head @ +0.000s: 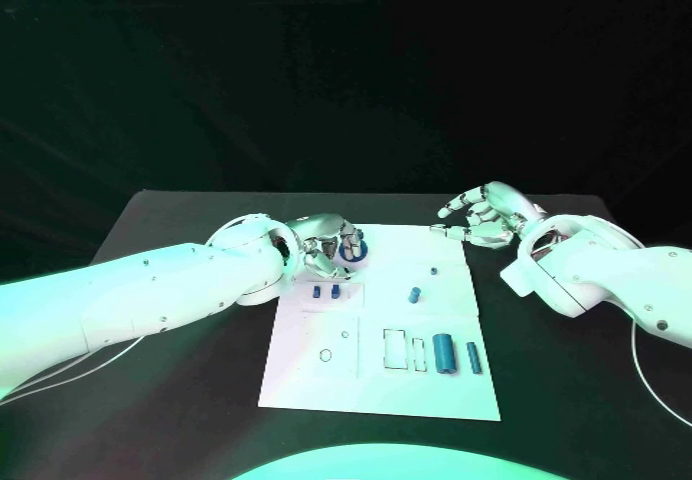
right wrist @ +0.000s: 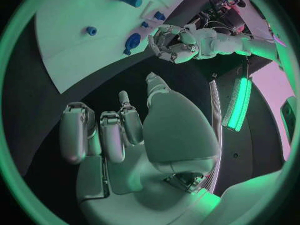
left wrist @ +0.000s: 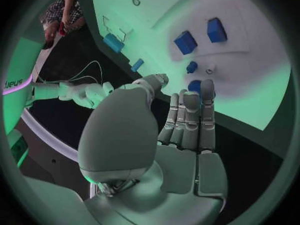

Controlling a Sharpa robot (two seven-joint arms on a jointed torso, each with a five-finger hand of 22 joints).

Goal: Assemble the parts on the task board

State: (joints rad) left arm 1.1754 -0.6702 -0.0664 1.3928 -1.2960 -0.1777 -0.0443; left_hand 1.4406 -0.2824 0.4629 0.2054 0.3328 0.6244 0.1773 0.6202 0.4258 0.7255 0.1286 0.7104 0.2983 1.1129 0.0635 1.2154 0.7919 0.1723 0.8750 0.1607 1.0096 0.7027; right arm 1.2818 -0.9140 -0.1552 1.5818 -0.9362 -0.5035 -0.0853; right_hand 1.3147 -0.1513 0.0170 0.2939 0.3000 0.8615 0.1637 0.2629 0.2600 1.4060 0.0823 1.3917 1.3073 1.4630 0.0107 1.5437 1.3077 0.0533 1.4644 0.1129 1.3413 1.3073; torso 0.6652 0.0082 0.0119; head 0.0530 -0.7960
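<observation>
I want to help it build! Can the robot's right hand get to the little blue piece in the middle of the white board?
Probably yes. The right hand is open beside the task board, and nothing lies between it and that blue piece.

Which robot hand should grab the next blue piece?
Probably the left hand. It hovers over the task board's far left corner, right by a blue part. The right hand hangs open beyond the board's far right corner, over black table.

Green-tinted light, dark surroundings, glare on white arms, fisheye-bent wrist views
</observation>
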